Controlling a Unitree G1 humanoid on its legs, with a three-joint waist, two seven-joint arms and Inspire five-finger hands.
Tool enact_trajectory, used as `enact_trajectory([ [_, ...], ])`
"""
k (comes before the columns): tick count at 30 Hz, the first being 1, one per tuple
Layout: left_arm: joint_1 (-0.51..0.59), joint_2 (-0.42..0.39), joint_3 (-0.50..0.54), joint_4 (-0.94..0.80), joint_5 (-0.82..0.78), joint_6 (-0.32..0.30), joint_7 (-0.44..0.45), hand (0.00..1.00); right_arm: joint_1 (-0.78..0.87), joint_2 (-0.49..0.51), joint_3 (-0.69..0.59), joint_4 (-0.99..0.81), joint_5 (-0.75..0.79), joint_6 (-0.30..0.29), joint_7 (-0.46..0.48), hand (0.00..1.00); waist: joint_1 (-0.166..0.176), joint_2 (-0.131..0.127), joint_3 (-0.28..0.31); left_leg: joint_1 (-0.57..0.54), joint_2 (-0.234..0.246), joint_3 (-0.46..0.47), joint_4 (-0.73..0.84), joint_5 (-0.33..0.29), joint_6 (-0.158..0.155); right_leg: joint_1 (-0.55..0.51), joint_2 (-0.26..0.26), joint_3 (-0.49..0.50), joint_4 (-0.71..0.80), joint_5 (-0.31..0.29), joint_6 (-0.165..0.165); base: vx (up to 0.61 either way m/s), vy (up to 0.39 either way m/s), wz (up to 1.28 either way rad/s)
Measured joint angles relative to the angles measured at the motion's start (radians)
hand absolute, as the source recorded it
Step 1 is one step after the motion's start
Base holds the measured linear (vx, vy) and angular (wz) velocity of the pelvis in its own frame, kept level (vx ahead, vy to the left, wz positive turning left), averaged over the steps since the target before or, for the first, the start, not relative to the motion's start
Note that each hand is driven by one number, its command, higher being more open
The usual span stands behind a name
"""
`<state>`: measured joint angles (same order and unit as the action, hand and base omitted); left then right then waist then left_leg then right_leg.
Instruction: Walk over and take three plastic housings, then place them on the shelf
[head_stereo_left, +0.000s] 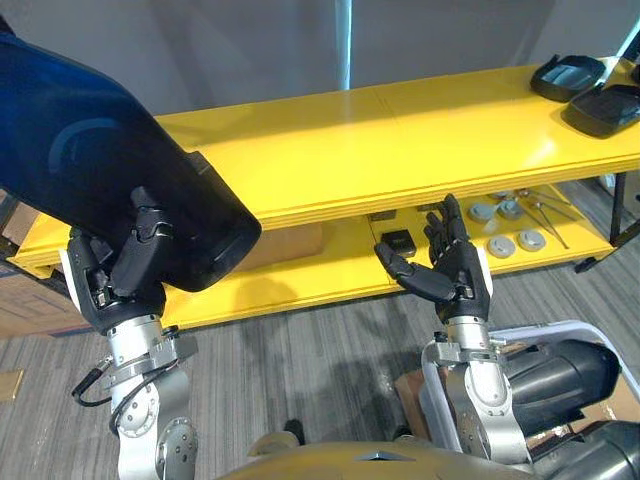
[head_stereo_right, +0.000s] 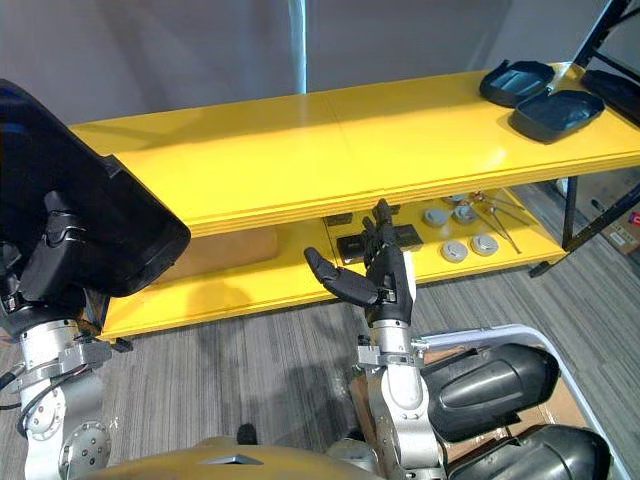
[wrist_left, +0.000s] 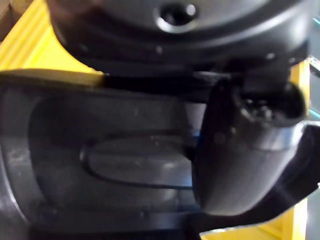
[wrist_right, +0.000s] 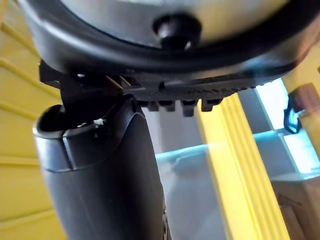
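Bright, even light; soft sheen on the yellow shelf (head_stereo_left: 400, 130), shadow under its top board.

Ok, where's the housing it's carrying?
The black housing is gripped in the left hand, at the left of the eye views, by the yellow shelf's left end.

Four round grey metal discs (head_stereo_left: 500, 246) lie grouped just beside thin silver metal rods (head_stereo_right: 503, 228), with a small black rectangular block (head_stereo_left: 398, 241) to their left. Grey striped carpet (head_stereo_right: 250, 340) covers the floor, and a brown cardboard box (head_stereo_left: 20, 300) sits at the far left.
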<state>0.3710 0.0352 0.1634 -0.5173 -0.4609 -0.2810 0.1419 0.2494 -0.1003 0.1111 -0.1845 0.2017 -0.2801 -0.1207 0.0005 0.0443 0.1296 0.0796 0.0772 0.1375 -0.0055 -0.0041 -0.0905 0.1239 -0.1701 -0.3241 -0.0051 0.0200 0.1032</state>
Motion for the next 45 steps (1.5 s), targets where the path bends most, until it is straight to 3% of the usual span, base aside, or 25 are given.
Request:
enact_trajectory([
  [7, 0.0, 0.0, 0.001, 0.002, 0.0, 0.0, -0.02, 0.0, -0.047, -0.005, -0.001, 0.082, 0.002, -0.02, -0.018, 1.0, 0.014, -0.003, -0.001, 0.001, -0.008, -0.005, 0.008, -0.002, 0.002, -0.004, -0.008, -0.002, 0.021, -0.009, 0.001, 0.0, 0.005, 0.0],
  [10, -0.002, 0.0, 0.002, 0.003, -0.001, 0.0, -0.053, 0.0, -0.05, -0.021, -0.002, 0.111, 0.002, -0.02, -0.025, 1.0, 0.024, -0.012, 0.004, -0.004, -0.022, -0.007, 0.069, -0.041, 0.012, -0.034, -0.051, -0.002, 0.14, -0.074, 0.009, -0.03, 0.062, 0.03],
  [12, -0.013, 0.003, 0.004, 0.003, -0.006, 0.0, -0.071, 0.0, -0.05, -0.021, -0.003, 0.111, 0.002, -0.021, -0.036, 1.0, 0.02, -0.039, 0.022, -0.009, -0.051, -0.01, 0.136, -0.09, 0.028, -0.073, -0.108, 0.004, 0.275, -0.15, 0.016, -0.04, 0.069, 0.07],
  [13, -0.019, 0.003, 0.004, 0.003, -0.01, -0.001, -0.083, 0.0, -0.049, -0.021, -0.005, 0.113, 0.002, -0.025, -0.045, 1.0, 0.017, -0.054, 0.032, -0.012, -0.063, -0.013, 0.174, -0.121, 0.031, -0.098, -0.135, 0.008, 0.372, -0.185, -0.009, -0.07, 0.03, -0.03],
  [14, -0.019, 0.003, 0.004, 0.003, -0.01, -0.002, -0.085, 0.0, -0.05, -0.02, -0.004, 0.115, 0.002, -0.029, -0.046, 1.0, 0.019, -0.057, 0.034, -0.018, -0.066, -0.014, 0.184, -0.13, 0.036, -0.123, -0.146, 0.011, 0.422, -0.188, -0.027, -0.07, 0.057, -0.14],
  [15, -0.019, 0.005, 0.005, 0.003, -0.01, -0.002, -0.083, 0.0, -0.05, -0.017, -0.004, 0.12, 0.002, -0.036, -0.045, 1.0, 0.018, -0.057, 0.038, -0.026, -0.063, -0.006, 0.2, -0.139, 0.045, -0.163, -0.15, 0.038, 0.492, -0.164, -0.066, -0.04, 0.084, -0.17],
  [17, -0.031, 0.024, 0.005, 0.003, -0.009, -0.001, -0.079, 0.0, -0.05, 0.003, -0.01, 0.133, 0.001, -0.039, -0.04, 1.0, -0.003, -0.061, 0.064, -0.019, -0.05, -0.01, 0.211, -0.146, 0.059, -0.221, -0.144, 0.076, 0.598, -0.103, -0.11, -0.02, 0.09, -0.09],
  [18, -0.036, 0.036, 0.002, 0.006, -0.01, -0.001, -0.076, 0.0, -0.042, 0.019, -0.015, 0.133, 0.002, -0.039, -0.03, 1.0, -0.013, -0.054, 0.08, -0.017, -0.042, -0.019, 0.212, -0.147, 0.077, -0.252, -0.121, 0.114, 0.602, -0.139, -0.099, -0.01, 0.028, -0.04],
  [20, -0.068, 0.048, 0.0, 0.028, -0.009, -0.002, -0.069, 0.0, -0.04, 0.031, -0.026, 0.131, 0.003, -0.039, 0.003, 1.0, -0.027, -0.059, 0.083, -0.026, -0.026, -0.022, 0.211, -0.147, 0.077, -0.273, -0.056, 0.155, 0.508, -0.163, -0.074, 0.0, 0.005, 0.02],
  [23, -0.102, 0.058, -0.01, 0.084, -0.008, -0.007, -0.057, 0.0, -0.03, 0.023, -0.046, 0.108, 0.003, -0.041, 0.048, 1.0, -0.035, -0.074, 0.081, -0.04, -0.047, -0.028, 0.219, -0.157, 0.059, -0.265, -0.019, 0.164, 0.348, -0.137, -0.07, 0.05, -0.058, 0.23],
  [24, -0.11, 0.056, -0.022, 0.111, -0.006, -0.007, -0.056, 0.0, -0.031, 0.005, -0.054, 0.108, 0.003, -0.044, 0.052, 1.0, -0.052, -0.074, 0.08, -0.044, -0.053, -0.054, 0.233, -0.173, 0.039, -0.247, -0.017, 0.164, 0.333, -0.095, -0.054, 0.11, -0.133, 0.47],
  [28, -0.101, 0.053, -0.052, 0.128, -0.001, -0.007, -0.056, 0.0, -0.045, -0.067, -0.08, 0.108, 0.004, -0.053, 0.054, 1.0, -0.041, 0.004, 0.058, -0.052, -0.001, -0.073, 0.191, -0.168, 0.028, -0.252, 0.037, 0.127, 0.296, -0.123, -0.075, 0.19, -0.122, 0.24],
  [29, -0.107, 0.055, -0.052, 0.13, 0.002, -0.008, -0.056, 0.0, -0.053, -0.063, -0.096, 0.112, 0.004, -0.056, 0.054, 1.0, -0.039, 0.009, 0.059, -0.101, 0.01, -0.056, 0.319, -0.166, 0.003, -0.236, 0.045, 0.118, 0.286, -0.137, -0.089, 0.23, -0.124, 0.14],
  [30, -0.108, 0.054, -0.053, 0.137, 0.005, -0.008, -0.057, 0.0, -0.055, -0.06, -0.103, 0.118, 0.007, -0.056, 0.051, 1.0, -0.04, 0.008, 0.065, -0.152, 0.022, -0.053, 0.447, -0.164, 0.004, -0.217, 0.051, 0.111, 0.285, -0.143, -0.094, 0.25, -0.139, 0.05],
  [32, -0.086, 0.039, -0.077, 0.172, 0.002, -0.009, -0.059, 0.0, -0.05, -0.068, -0.13, 0.131, 0.011, -0.074, 0.056, 1.0, -0.029, 0.041, 0.098, -0.326, 0.119, -0.074, 0.944, -0.066, -0.001, -0.088, 0.095, 0.108, 0.265, -0.183, -0.11, 0.26, -0.124, -0.27],
  [33, -0.08, 0.041, -0.085, 0.183, 0.002, -0.009, -0.06, 0.0, -0.044, -0.066, -0.139, 0.131, 0.01, -0.085, 0.056, 1.0, -0.028, 0.049, 0.099, -0.352, 0.138, -0.072, 1.01, -0.075, 0.005, -0.063, 0.103, 0.108, 0.257, -0.192, -0.113, 0.3, -0.036, -0.34],
  [34, -0.077, 0.045, -0.089, 0.204, 0.005, -0.009, -0.074, 0.0, -0.036, -0.056, -0.156, 0.128, 0.008, -0.115, 0.057, 1.0, -0.029, 0.05, 0.098, -0.373, 0.146, -0.048, 1.008, -0.112, 0.027, -0.023, 0.101, 0.113, 0.241, -0.205, -0.114, 0.32, -0.015, -0.34],
  [35, -0.077, 0.044, -0.091, 0.209, 0.005, -0.009, -0.085, 0.0, -0.037, -0.052, -0.165, 0.126, 0.009, -0.145, 0.064, 1.0, -0.031, 0.047, 0.1, -0.374, 0.145, -0.017, 0.887, -0.138, 0.037, -0.001, 0.093, 0.129, 0.22, -0.207, -0.111, 0.32, 0.001, -0.33],
  [38, -0.089, 0.044, -0.103, 0.207, 0.011, -0.024, -0.118, 0.0, -0.038, -0.051, -0.186, 0.093, 0.011, -0.15, 0.063, 1.0, -0.032, 0.034, 0.105, -0.352, 0.125, 0.01, 0.546, -0.127, 0.032, 0.015, 0.06, 0.154, 0.209, -0.205, -0.09, 0.39, 0.108, -0.25],
  [40, -0.097, 0.046, -0.116, 0.202, 0.039, -0.024, -0.159, 0.0, -0.043, -0.053, -0.185, 0.092, 0.007, -0.152, 0.057, 1.0, -0.031, 0.016, 0.117, -0.301, 0.086, -0.033, 0.281, -0.017, 0.005, 0.039, 0.011, 0.178, 0.233, -0.217, -0.071, 0.3, 0.202, -0.33],
  [41, -0.097, 0.051, -0.119, 0.2, 0.041, -0.024, -0.175, 0.0, -0.044, -0.057, -0.182, 0.09, 0.002, -0.152, 0.045, 1.0, -0.029, 0.019, 0.115, -0.271, 0.081, -0.044, 0.219, 0.055, 0.013, 0.052, -0.001, 0.195, 0.249, -0.233, -0.043, 0.34, 0.282, -0.42],
  [42, -0.095, 0.056, -0.12, 0.194, 0.041, -0.024, -0.188, 0.0, -0.044, -0.061, -0.179, 0.08, 0.002, -0.152, 0.036, 1.0, -0.027, 0.03, 0.108, -0.243, 0.08, -0.062, 0.184, 0.175, 0.04, 0.062, -0.008, 0.218, 0.274, -0.26, -0.006, 0.41, 0.46, -0.46],
  [43, -0.098, 0.072, -0.119, 0.194, 0.039, -0.022, -0.202, 0.0, -0.048, -0.052, -0.173, 0.073, -0.001, -0.153, 0.019, 1.0, -0.031, 0.023, 0.093, -0.213, 0.072, -0.071, 0.192, 0.107, -0.025, 0.066, -0.028, 0.246, 0.298, -0.303, 0.035, 0.33, 0.4, -0.35],
  [44, -0.109, 0.087, -0.117, 0.2, 0.038, -0.017, -0.204, 0.0, -0.051, -0.033, -0.166, 0.074, -0.001, -0.153, 0.012, 1.0, -0.033, -0.008, 0.094, -0.21, 0.042, -0.058, 0.205, 0.097, -0.013, 0.064, -0.062, 0.251, 0.303, -0.308, 0.042, 0.34, 0.428, -0.42],
  [45, -0.106, 0.107, -0.113, 0.198, 0.039, 0.007, -0.204, 0.0, -0.052, -0.009, -0.15, 0.07, -0.016, -0.153, 0.007, 1.0, -0.028, -0.031, 0.088, -0.209, 0.022, -0.029, 0.218, 0.069, 0.007, 0.048, -0.092, 0.257, 0.301, -0.273, 0.049, 0.17, 0.216, -0.32],
])
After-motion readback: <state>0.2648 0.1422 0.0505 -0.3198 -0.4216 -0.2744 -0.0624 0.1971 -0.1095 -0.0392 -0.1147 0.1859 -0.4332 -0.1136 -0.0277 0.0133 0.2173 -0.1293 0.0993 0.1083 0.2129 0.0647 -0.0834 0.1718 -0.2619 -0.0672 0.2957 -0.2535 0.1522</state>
